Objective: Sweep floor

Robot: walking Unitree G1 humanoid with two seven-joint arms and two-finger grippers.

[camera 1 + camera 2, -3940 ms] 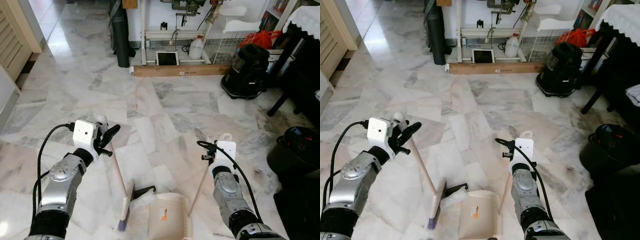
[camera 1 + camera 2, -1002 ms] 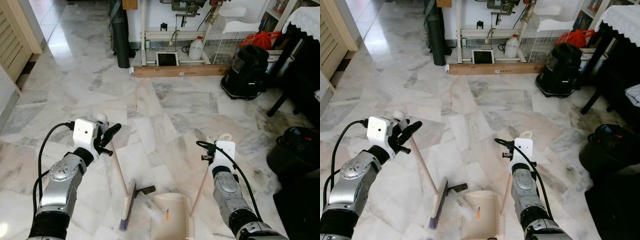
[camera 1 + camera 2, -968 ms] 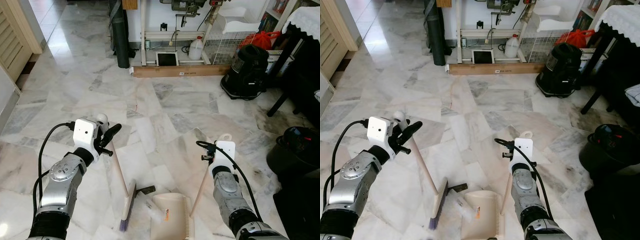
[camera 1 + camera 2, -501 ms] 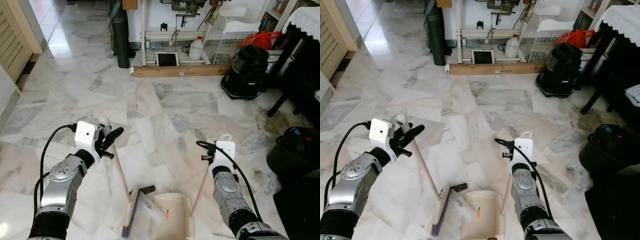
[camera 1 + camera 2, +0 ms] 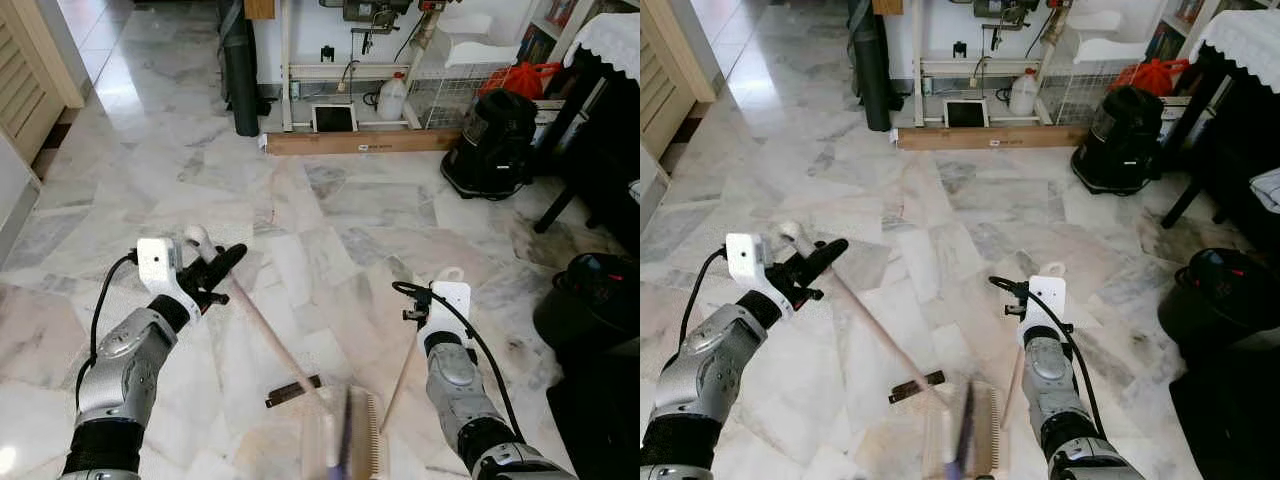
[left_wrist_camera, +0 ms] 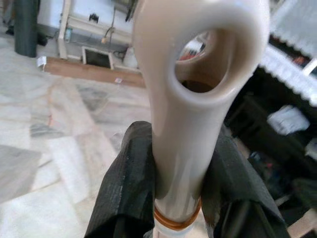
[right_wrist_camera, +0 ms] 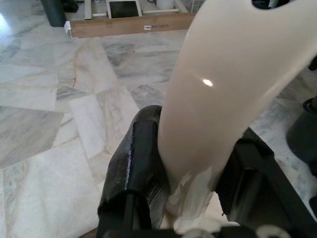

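Broom head now blurred mid-stroke over dustpan, swung across from its left a moment ago; left gripper clamped on handle, right gripper gripping dustpan handle. Debris probably swept in.

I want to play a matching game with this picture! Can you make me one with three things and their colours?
Things:
1. dustpan
2. vacuum
3. jug

Colours:
a. black
b. white
c. beige

Pairs: 1-c, 2-a, 3-b
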